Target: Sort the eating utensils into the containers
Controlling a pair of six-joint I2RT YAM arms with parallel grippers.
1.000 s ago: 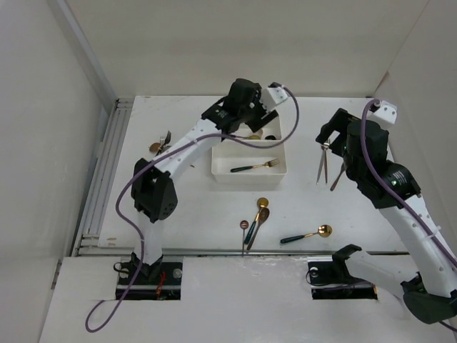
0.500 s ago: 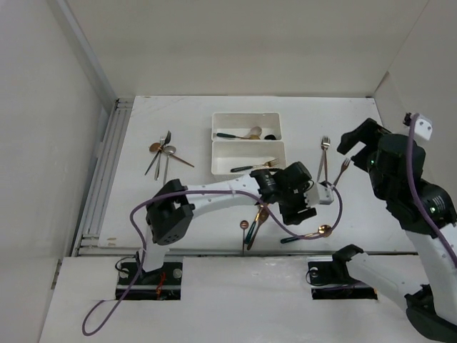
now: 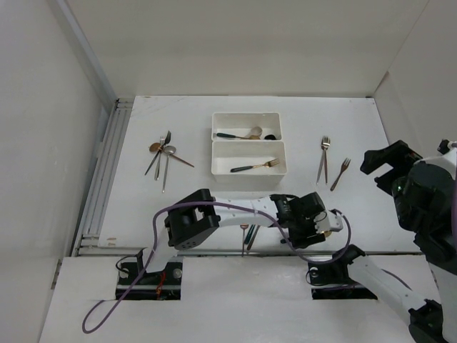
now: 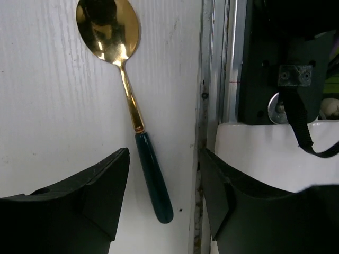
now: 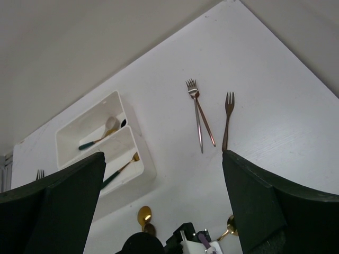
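A gold spoon with a dark green handle (image 4: 151,174) lies on the table near the front edge. My left gripper (image 4: 164,169) is open just above it, one finger on each side of the handle, not touching. From above, the left gripper (image 3: 314,223) hides that spoon. My right gripper (image 5: 162,156) is open, empty and raised at the right (image 3: 389,158). Two white bins stand at the back: the far one (image 3: 246,116) holds a spoon, the near one (image 3: 248,171) holds a fork (image 3: 253,167). Two forks (image 3: 323,157) and a third (image 3: 341,171) lie to their right.
Several utensils (image 3: 163,151) lie in a pile at the left. Three more spoons (image 3: 247,230) lie partly under the left arm. A metal rail (image 4: 212,106) runs along the table's front edge, with the right arm's base (image 4: 280,63) just beyond it.
My left arm swung from the far bin across to the front right, down over the gold spoon. My right arm pulled back from above the forks to the right side.
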